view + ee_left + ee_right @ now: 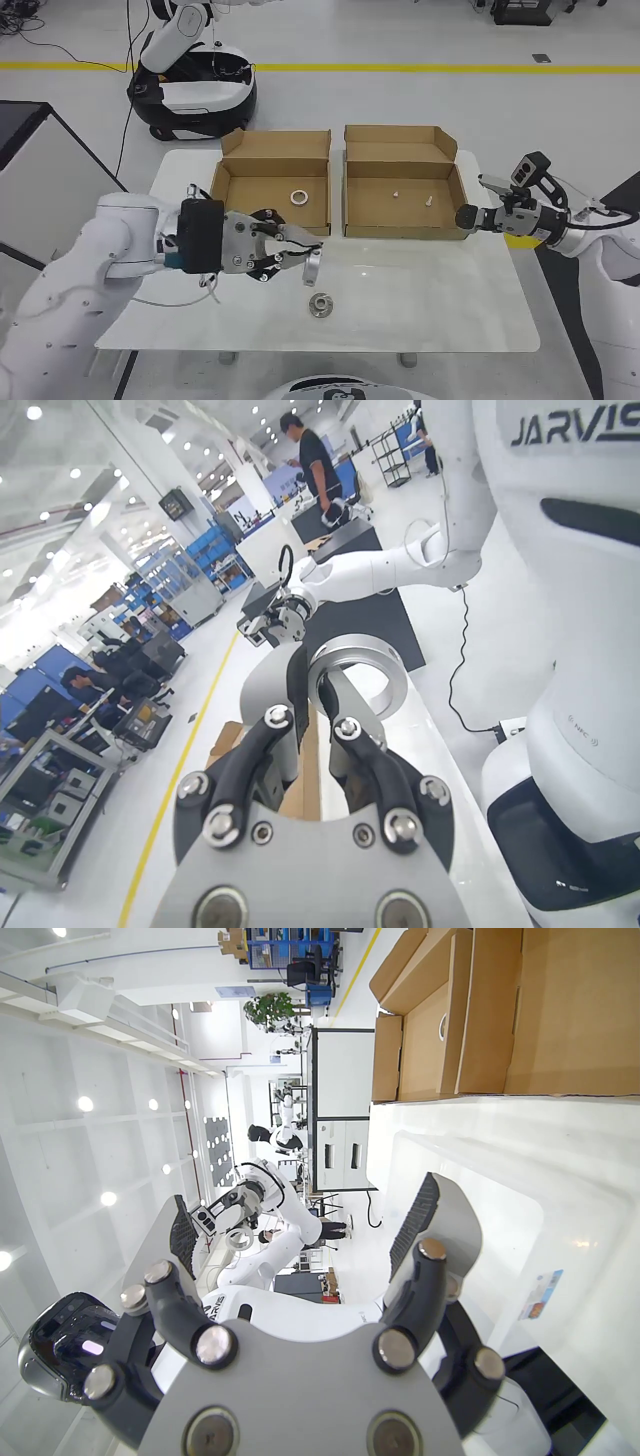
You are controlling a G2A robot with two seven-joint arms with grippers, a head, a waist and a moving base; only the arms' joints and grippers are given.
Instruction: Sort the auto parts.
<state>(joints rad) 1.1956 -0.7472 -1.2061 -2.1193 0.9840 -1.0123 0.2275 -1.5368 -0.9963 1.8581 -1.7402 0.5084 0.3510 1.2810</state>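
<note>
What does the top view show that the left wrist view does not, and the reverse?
The top view adds the boxes' contents: a white ring in the left cardboard box, two small parts in the right cardboard box, plus a flanged metal part loose on the table. The left wrist view adds the grip itself: one finger inside the metal ring, the other outside its wall. Both show the left gripper shut on the metal ring and the right gripper farther off.
</note>
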